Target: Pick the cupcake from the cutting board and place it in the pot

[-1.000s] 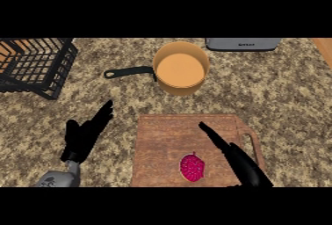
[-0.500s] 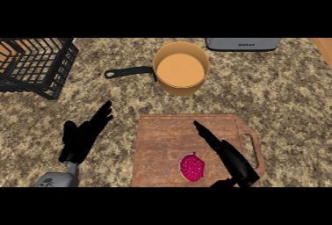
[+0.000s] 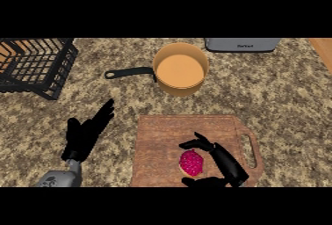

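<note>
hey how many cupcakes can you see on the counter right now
1. The cupcake, with pink frosting, sits on the cutting board near its front edge, with the right hand curling around it. The hand may hide part of it; no others show.

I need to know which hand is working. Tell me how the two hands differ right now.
The right hand is over the cutting board, fingers curling round the cupcake; the left hand is over bare counter, beside the board. The left's fingers are straight and hold nothing. Both are black.
</note>
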